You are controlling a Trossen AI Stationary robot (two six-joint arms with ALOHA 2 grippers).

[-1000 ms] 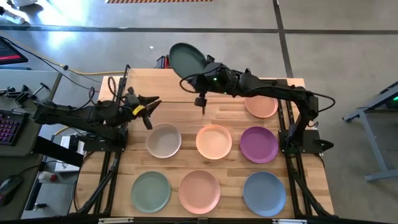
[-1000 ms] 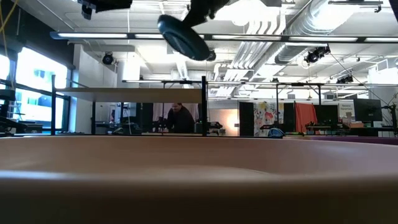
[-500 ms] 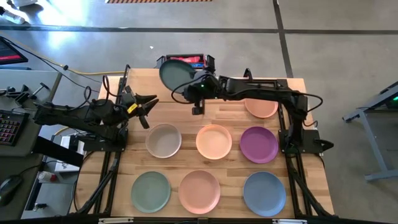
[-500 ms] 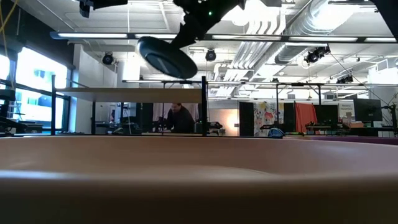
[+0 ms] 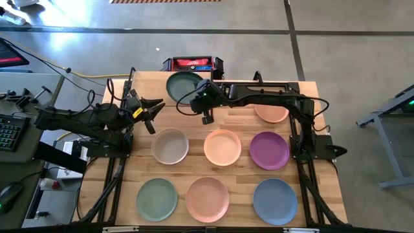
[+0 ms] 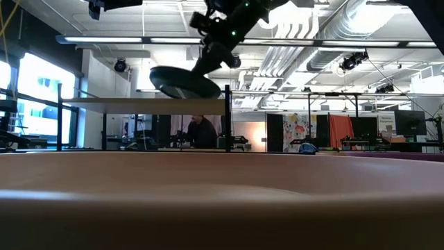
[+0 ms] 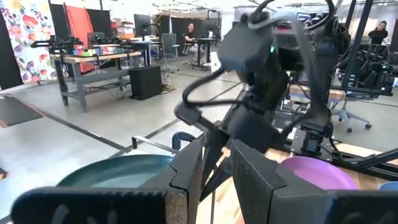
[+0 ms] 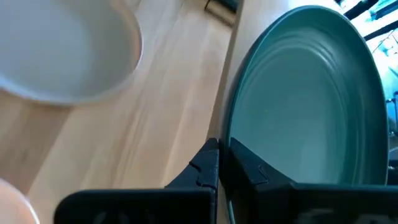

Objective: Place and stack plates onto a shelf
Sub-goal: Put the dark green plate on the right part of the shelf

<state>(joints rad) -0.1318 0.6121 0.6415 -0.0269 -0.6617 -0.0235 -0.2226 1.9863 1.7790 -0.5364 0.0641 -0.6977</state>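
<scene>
teal plate (image 5: 183,85) pinched at its rim by right gripper (image 5: 199,94) | held nearly level just above shelf (image 6: 146,105) | left gripper (image 5: 154,108) parked nearby, fingers parted, nothing held

The teal plate (image 5: 182,85) sits at the upper centre of the high view, nearly level, over the far edge of the table; in the low view it (image 6: 184,83) hangs just above the shelf (image 6: 142,105), tilted slightly. The shelf is a thin light board on black legs, left of centre in that view.

Seven more plates lie flat on the table in the high view. A peach plate (image 5: 272,111) is at the right, partly hidden. In the middle row are a beige plate (image 5: 170,146), an orange-peach plate (image 5: 222,147) and a purple plate (image 5: 269,150). Along the bottom are a sage green plate (image 5: 156,199), a pink plate (image 5: 207,199) and a blue plate (image 5: 275,200).
</scene>
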